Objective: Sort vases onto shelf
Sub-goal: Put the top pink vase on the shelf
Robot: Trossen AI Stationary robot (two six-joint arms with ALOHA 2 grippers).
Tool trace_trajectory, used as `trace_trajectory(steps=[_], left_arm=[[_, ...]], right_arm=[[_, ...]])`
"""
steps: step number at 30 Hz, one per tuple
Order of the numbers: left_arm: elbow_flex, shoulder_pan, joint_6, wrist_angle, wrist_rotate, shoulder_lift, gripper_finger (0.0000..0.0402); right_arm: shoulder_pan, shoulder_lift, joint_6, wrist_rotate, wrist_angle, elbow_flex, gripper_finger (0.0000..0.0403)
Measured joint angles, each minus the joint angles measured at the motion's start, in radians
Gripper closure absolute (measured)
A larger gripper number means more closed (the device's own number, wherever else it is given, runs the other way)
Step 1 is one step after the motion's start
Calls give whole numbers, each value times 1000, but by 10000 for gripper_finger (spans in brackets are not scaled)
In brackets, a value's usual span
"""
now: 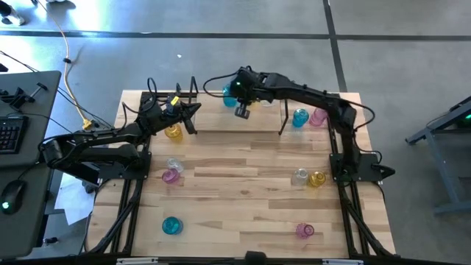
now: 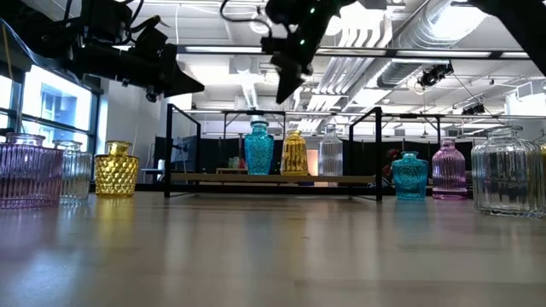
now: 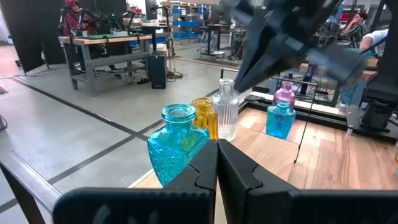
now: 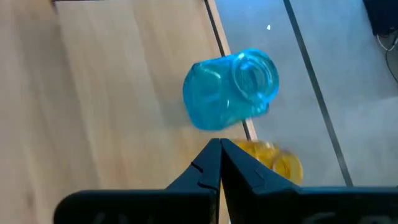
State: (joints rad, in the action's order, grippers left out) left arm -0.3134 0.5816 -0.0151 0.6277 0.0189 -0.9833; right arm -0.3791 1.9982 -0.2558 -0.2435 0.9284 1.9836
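vases stand scattered over the pale plank table (image 1: 250, 199): ribbed clear glass (image 2: 510, 170), faceted yellow (image 2: 116, 169), pink (image 2: 449, 170), teal (image 2: 409, 176). black thin-frame shelf (image 2: 273, 177) at the far edge carries a teal vase (image 2: 259, 148), a yellow vase (image 2: 294, 153) and a clear vase (image 2: 330, 154). right gripper (image 1: 242, 110) hangs above the shelf, jaws clenched, empty. left gripper (image 1: 190, 125) hovers by the shelf's left end, likewise pinched closed on nothing.

The right arm (image 1: 294, 92) is covering part of the shelf (image 1: 221, 96) in the high view, hiding some vases there. In the low view the picture's edges are cutting off a pink vase (image 2: 21, 175) and a clear vase (image 2: 512, 170).
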Motion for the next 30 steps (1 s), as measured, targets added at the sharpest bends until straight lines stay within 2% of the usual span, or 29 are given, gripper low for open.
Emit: trace_trajectory(steps=[4,8,12,14,21,26,30], left_arm=[[0,0,0,-1,18,0,402],[0,0,0,-3,24,0,402],[0,0,0,-3,25,0,402],[0,0,0,-3,25,0,402],[0,0,0,5,24,0,402],[0,0,0,7,24,0,402],[0,0,0,17,24,0,402]], right_arm=[[3,-92,48,-15,-9,-90,402],[-1,-209,98,-77,-104,-289,403],[0,-383,173,-97,-200,-487,403],[9,-475,225,-140,-201,-562,403],[9,-805,465,-318,-109,-752,403],[-64,-956,674,-330,5,-872,391],[-136,-1014,751,-330,41,-966,349]])
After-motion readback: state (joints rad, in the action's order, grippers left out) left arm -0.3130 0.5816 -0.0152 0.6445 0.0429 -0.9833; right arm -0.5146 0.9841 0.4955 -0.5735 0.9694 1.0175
